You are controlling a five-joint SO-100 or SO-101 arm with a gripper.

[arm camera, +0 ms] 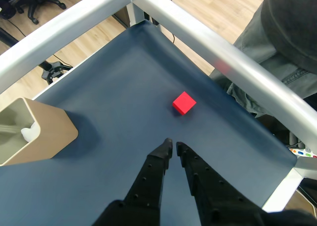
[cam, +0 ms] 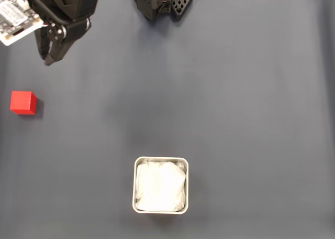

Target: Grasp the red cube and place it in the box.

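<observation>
Fixed view, left to right: red cube (cam: 23, 102) sits at the far left edge of the worktop (cam: 220, 92), below and a little left of the fingers (cam: 49, 60), clearly apart from them, nothing touching it. Fingers hang at upper left, tips pointing down-frame, above the dark blue mat. A white circuit board (cam: 15, 19) is strapped on the arm just up-left of the fingers. Arm base (cam: 162, 2) is at the top centre, well right of the fingers. The box (cam: 160, 185) is low in the centre, far down and right of the fingers, well apart from the cube, white crumpled lining inside, upright.

Wrist view, left to right: box (arm camera: 47, 134) sits at the left edge, off to the left of the fingers, tan outer wall facing the camera. Fingers (arm camera: 174, 147) come in from the bottom centre, the two tips nearly together with only a thin slit between them, holding nothing. Cube (arm camera: 184, 103) lies just ahead of the tips and slightly right, flat on the mat, not in contact. Silver frame rail (arm camera: 213, 47) runs along the worktop edge beyond the cube. A person in dark clothing (arm camera: 277, 47) is seated past the rail at right.
</observation>
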